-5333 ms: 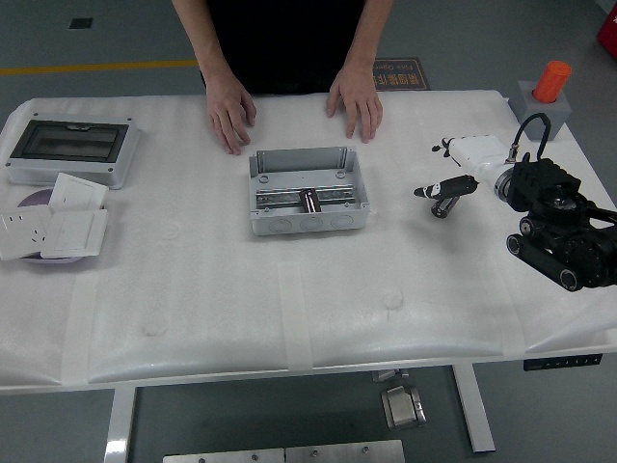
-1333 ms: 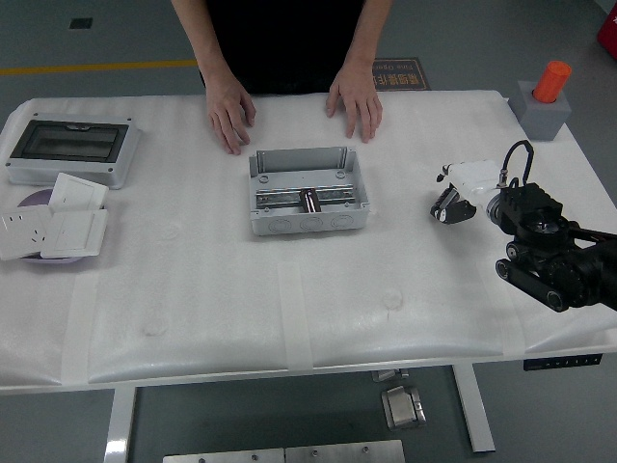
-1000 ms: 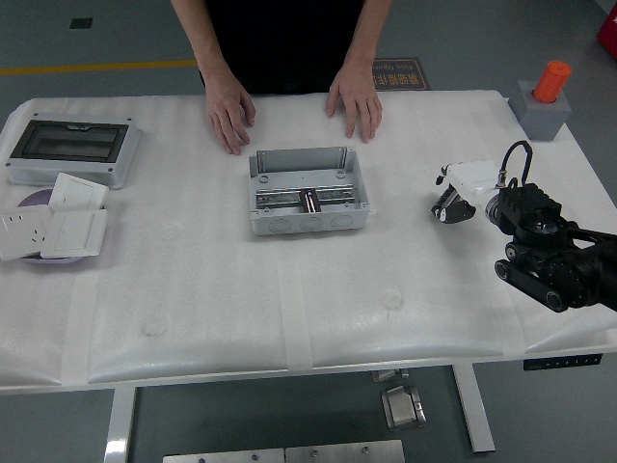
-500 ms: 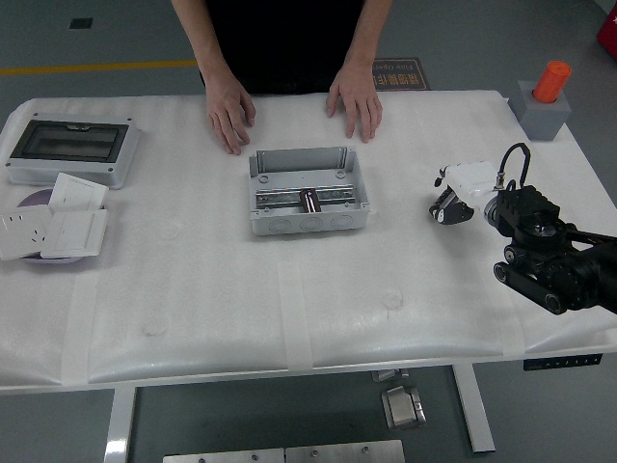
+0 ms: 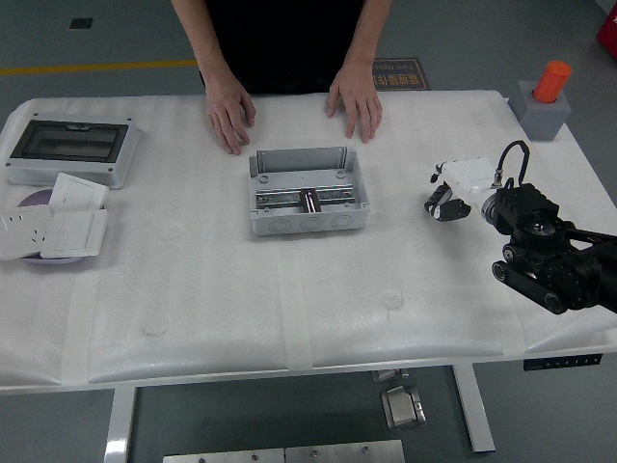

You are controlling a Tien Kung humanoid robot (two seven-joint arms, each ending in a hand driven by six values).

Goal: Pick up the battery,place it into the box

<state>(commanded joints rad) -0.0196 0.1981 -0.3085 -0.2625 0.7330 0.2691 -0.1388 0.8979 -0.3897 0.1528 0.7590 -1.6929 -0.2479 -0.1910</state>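
My right hand [image 5: 453, 198] was clenched on the white battery [image 5: 469, 174], right of the grey box [image 5: 308, 193]. Best carried level, leftward, then lowered between the box walls.

The battery [image 5: 466, 175] is a white block lying flat on the worktop [image 5: 289, 289], well to the right of the box [image 5: 308, 191], with a small black part at its left end. The box is a grey, open-topped rectangular enclosure sitting upright at the worktop's middle, a metal rail across its floor and a small dark piece on that rail.
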